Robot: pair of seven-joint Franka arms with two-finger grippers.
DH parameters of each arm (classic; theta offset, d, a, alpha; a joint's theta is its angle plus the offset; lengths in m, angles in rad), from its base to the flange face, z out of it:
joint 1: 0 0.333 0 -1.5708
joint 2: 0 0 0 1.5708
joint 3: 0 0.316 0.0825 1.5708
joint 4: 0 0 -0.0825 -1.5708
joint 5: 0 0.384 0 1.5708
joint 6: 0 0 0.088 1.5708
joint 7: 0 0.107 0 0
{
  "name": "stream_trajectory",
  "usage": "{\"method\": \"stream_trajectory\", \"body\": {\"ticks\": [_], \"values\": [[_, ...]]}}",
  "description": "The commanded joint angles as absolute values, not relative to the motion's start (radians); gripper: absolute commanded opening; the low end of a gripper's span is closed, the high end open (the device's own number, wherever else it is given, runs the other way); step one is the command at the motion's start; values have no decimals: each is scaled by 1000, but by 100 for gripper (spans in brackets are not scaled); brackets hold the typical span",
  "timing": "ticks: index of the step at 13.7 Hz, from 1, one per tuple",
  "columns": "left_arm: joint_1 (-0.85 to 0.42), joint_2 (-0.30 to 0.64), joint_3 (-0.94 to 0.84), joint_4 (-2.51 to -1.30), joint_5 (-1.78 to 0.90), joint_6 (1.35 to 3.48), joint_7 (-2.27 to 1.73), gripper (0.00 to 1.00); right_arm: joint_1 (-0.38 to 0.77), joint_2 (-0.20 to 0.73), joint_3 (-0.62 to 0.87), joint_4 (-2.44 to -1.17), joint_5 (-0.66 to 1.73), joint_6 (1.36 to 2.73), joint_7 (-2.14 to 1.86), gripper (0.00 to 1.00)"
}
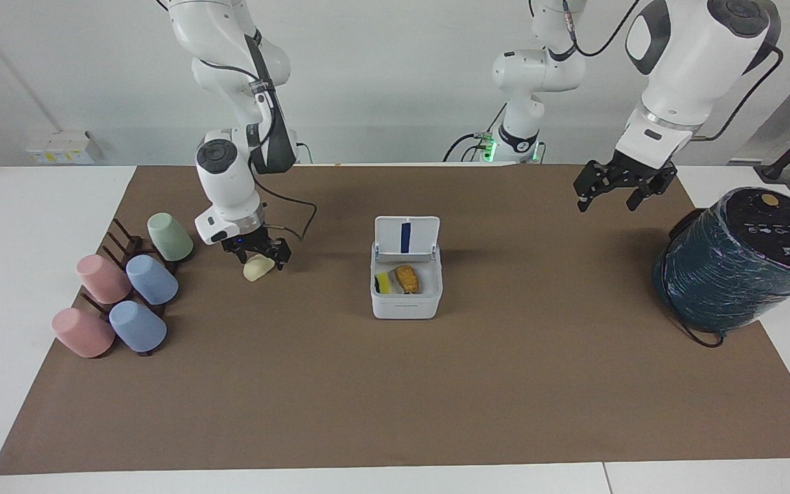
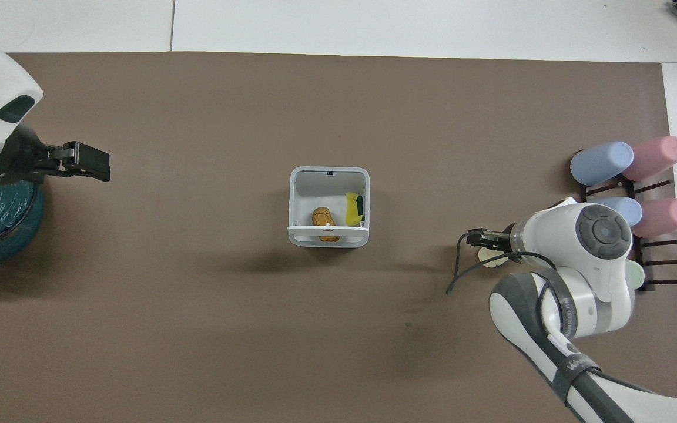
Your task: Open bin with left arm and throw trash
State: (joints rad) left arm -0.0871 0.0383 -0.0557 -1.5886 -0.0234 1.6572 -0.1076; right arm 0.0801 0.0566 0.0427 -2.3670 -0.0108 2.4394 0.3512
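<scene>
The white bin (image 1: 405, 303) stands mid-mat with its lid (image 1: 407, 237) tipped up toward the robots. Inside lie two pieces of trash, a yellow-and-green sponge piece (image 1: 382, 283) and an orange-brown lump (image 1: 407, 278); from overhead the sponge piece (image 2: 353, 210) and lump (image 2: 324, 217) show in the bin (image 2: 328, 172). A pale cream lump (image 1: 258, 269) lies on the mat toward the right arm's end. My right gripper (image 1: 260, 258) is low over it, open, a finger on each side. My left gripper (image 1: 606, 203) hangs open and empty over the mat beside the teal cylinder.
A dark teal wrapped cylinder (image 1: 738, 264) stands at the left arm's end. Several pastel cups (image 1: 141, 288) lie on a dark rack (image 1: 117, 237) at the right arm's end, close beside the right gripper. In the overhead view the right gripper covers only part of the cream lump (image 2: 489, 260).
</scene>
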Motion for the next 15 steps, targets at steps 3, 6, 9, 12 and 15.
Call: {"method": "stream_trajectory", "body": {"ticks": [3, 6, 9, 12, 15], "values": [[-94, 9, -52, -1624, -2, 1684, -103, 100, 60, 44, 58, -2401, -14, 2535, 319, 34], [-91, 9, -54, -1626, -2, 1686, -103, 100, 57, 57, 57, -2402, -11, 2562, 327, 0], [-87, 9, -54, -1624, -2, 1689, -100, 100, 78, 61, 58, -2352, -11, 2502, 353, 0], [-86, 9, -54, -1623, -2, 1689, -98, 100, 74, 78, 58, -2226, -9, 2403, 353, 0], [-84, 11, -52, -1623, -2, 1689, -100, 100, 81, 119, 60, -2099, 6, 2385, 360, 0]]}}
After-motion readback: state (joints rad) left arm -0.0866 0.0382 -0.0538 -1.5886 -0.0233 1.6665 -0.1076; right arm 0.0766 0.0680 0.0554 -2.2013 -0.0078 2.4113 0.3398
